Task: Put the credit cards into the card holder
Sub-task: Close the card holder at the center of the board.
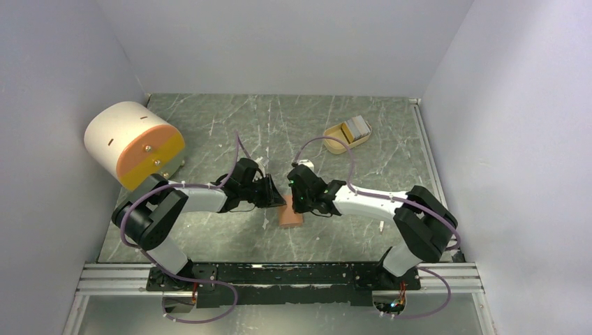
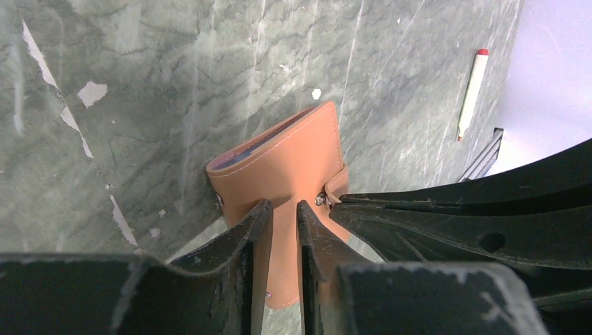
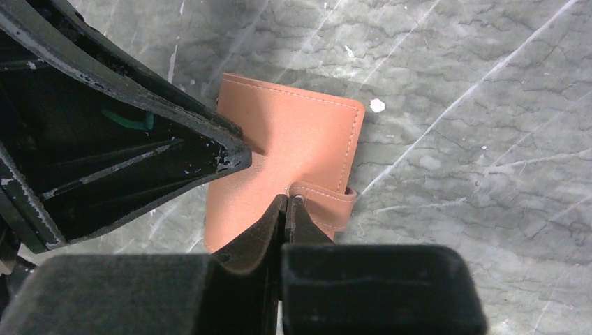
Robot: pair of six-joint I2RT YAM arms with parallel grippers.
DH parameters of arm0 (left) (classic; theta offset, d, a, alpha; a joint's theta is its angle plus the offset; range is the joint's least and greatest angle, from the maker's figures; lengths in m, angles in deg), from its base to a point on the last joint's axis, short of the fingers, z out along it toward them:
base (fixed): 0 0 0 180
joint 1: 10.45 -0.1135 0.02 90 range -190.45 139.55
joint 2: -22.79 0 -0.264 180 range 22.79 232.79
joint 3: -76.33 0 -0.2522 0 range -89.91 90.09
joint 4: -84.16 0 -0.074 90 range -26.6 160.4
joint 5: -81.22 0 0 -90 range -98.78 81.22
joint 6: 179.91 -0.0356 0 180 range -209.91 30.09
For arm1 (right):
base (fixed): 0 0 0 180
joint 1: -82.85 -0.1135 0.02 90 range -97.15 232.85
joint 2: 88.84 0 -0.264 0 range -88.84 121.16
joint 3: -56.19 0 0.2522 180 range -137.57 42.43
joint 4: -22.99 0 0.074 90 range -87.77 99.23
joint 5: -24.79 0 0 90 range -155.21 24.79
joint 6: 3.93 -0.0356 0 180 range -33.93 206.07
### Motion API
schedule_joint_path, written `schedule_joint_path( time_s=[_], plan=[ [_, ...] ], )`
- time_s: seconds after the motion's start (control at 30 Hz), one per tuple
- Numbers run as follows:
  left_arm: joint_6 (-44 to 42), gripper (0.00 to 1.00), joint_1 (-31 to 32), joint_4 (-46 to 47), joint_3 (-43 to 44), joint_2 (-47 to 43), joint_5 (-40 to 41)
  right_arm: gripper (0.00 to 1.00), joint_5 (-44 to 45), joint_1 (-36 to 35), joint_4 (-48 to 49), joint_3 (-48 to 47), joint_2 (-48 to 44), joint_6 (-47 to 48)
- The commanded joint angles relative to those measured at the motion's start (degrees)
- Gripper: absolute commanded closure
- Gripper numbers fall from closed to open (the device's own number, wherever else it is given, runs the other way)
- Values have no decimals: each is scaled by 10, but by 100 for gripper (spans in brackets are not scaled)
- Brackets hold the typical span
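**Between the two arms, a pink card holder under both hands**

Far left on the worktop stands a big white-and-orange drum, well apart from everything else. Right of it, the left hand reaches over the card holder from the left. Its fingers stand a narrow gap apart, with a strip of pink leather showing between them. Whether they pinch that leather or only press on it cannot be told.

The card holder lies folded at the middle of the worktop, stitched cover up, with a thin bluish edge showing inside its open side. The right hand comes in from the right, its tips almost meeting the left hand's. It is clenched on the holder's little snap tab, which curls over one edge.

Further right and farther back sits a beige oval tray. The credit cards are stacked in it, grey-white on top, well apart from the holder. A white pencil with a red tip lies on the worktop near a pale wall.
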Motion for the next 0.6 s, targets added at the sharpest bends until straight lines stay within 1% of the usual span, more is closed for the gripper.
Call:
schedule_joint_path(
  time_s=[0.0, 0.57],
  plan=[
    [-5, 74, -2, -3, -12, 9, 3, 100, 6, -7, -7, -11, 16, 6],
    [-5, 75, -2, 0, -14, 16, 2, 100, 9, -17, -25, -28, 46, 13]
  ],
)
